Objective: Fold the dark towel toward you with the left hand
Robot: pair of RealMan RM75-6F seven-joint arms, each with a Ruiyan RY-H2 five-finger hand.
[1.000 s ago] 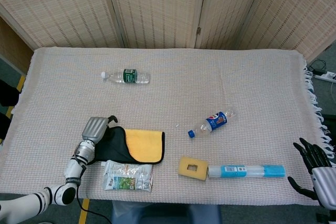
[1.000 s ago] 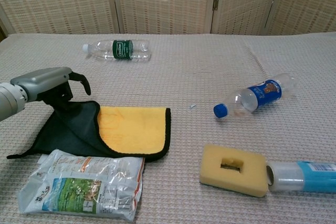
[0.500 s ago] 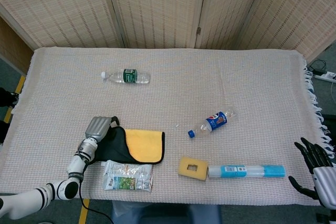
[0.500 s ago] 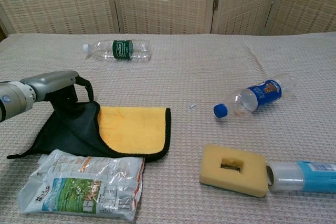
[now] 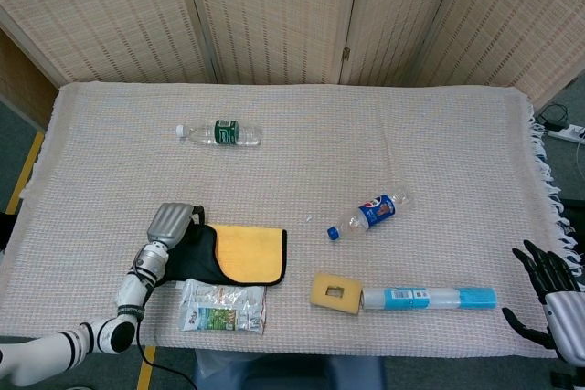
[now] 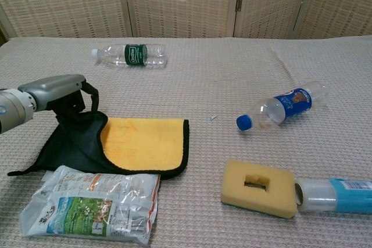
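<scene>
The dark towel (image 5: 202, 258) (image 6: 72, 142) lies near the table's front left, partly folded, with its yellow inner face (image 5: 249, 254) (image 6: 145, 143) showing on the right. My left hand (image 5: 170, 224) (image 6: 56, 92) grips the towel's far left corner with its fingers curled over the dark edge, holding that corner a little off the cloth. The dark flap hangs from the hand down to the table. My right hand (image 5: 549, 291) is off the table's right edge with its fingers spread and nothing in it; only the head view shows it.
A snack packet (image 5: 224, 306) (image 6: 93, 204) lies right in front of the towel, touching it. A yellow sponge (image 5: 335, 292) (image 6: 260, 188) and a blue tube (image 5: 430, 298) (image 6: 337, 196) sit front right. A blue-label bottle (image 5: 370, 214) (image 6: 285, 105) lies mid-table, a green-label bottle (image 5: 219, 132) (image 6: 131, 55) further back.
My left hand has shifted slightly with the towel corner in it, and the dark flap has drawn left, uncovering a little more yellow. The right hand has not moved.
</scene>
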